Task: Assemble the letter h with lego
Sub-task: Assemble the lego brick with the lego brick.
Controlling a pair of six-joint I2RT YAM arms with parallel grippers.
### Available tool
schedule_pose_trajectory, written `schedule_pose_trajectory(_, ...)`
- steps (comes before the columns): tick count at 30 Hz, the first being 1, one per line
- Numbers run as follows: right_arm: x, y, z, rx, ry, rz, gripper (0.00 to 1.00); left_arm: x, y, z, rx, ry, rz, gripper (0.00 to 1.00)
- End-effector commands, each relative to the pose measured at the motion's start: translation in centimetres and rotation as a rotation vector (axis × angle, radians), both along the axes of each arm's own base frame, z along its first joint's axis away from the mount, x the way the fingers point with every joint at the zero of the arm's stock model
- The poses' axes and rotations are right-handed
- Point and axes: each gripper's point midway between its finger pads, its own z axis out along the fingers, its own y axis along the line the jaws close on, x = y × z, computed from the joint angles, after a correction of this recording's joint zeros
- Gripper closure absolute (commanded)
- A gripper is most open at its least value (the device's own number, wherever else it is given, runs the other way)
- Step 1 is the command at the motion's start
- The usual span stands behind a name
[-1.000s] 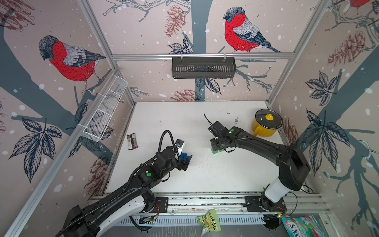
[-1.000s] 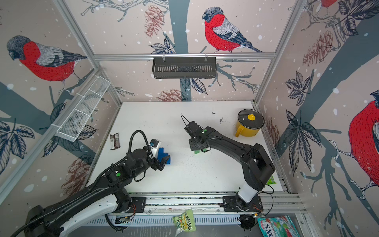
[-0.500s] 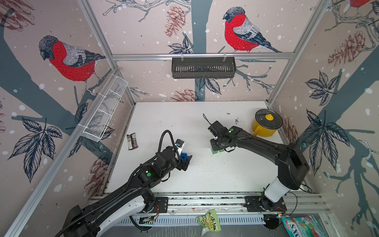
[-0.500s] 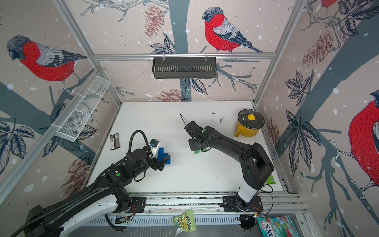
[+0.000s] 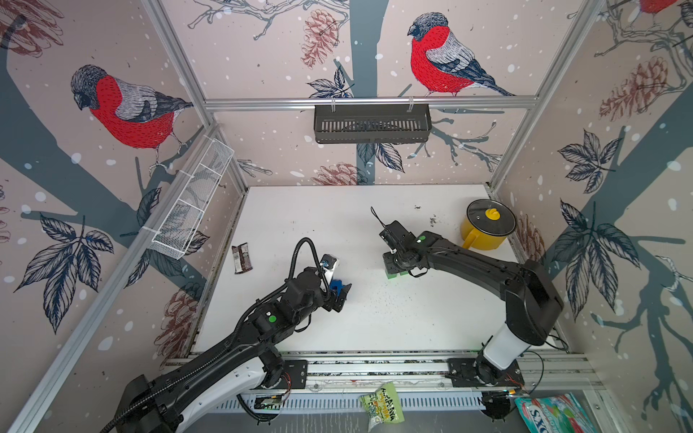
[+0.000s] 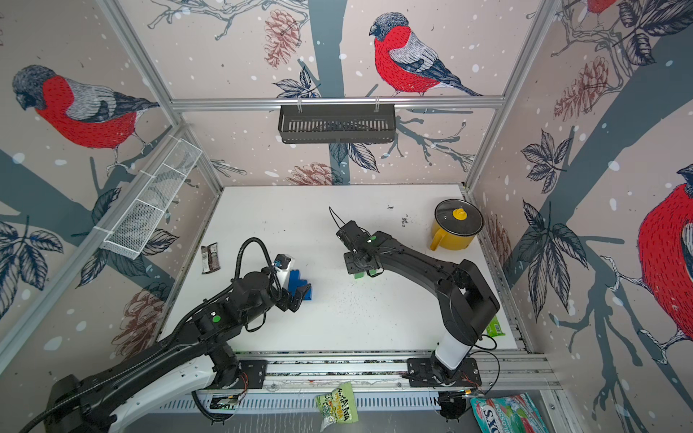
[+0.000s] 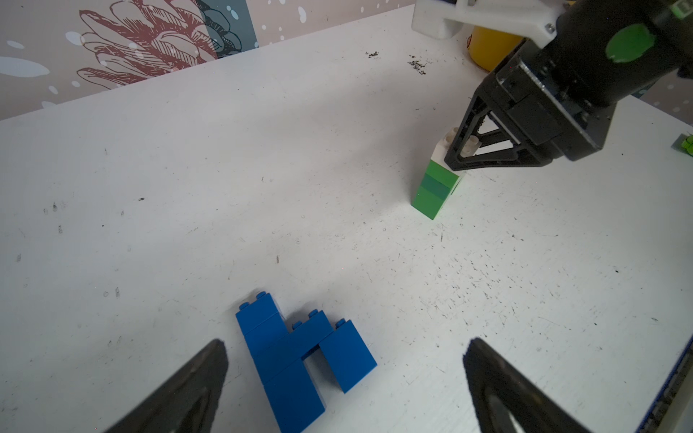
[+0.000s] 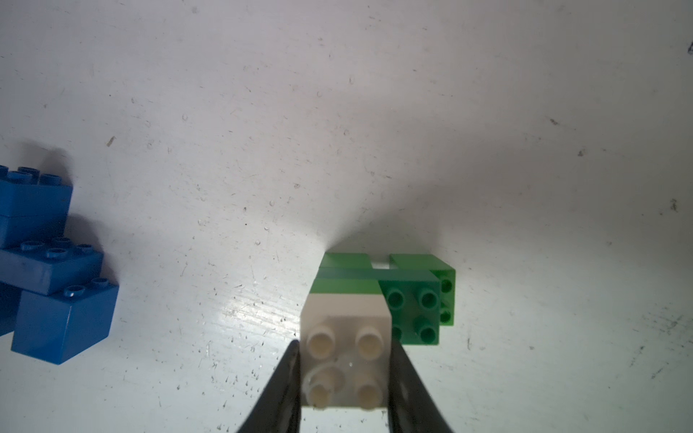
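Unchanged over the last second — right gripper (image 8: 345, 371) clamped on white brick (image 8: 345, 322) atop green stack (image 8: 412, 307), left gripper (image 7: 345, 340) wide open near blue h (image 7: 292, 360); seating probably unfinished.

occluded: green-and-white lego stack (image 5: 392, 276) mostly under right gripper (image 5: 397, 264), in both top views | cropped: blue lego (image 8: 48, 262) at right wrist frame edge | blurred: left gripper (image 7: 345, 341) fingers (image 7: 187, 386), left wrist
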Motion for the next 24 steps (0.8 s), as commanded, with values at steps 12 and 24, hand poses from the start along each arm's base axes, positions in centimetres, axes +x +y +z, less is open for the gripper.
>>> schedule_pose_trajectory(12,-1.2,-0.4,0.9,-0.016,0.050,-0.025,0.58,-0.1,-0.3,0.3,-0.013,-0.004,-0.014,0.02)
schedule_pose_trajectory(24,-0.3,0.0,3.2,0.025,-0.022,-0.031,0.18,0.0,-0.3,0.3,-0.010,-0.006,-0.011,0.02)
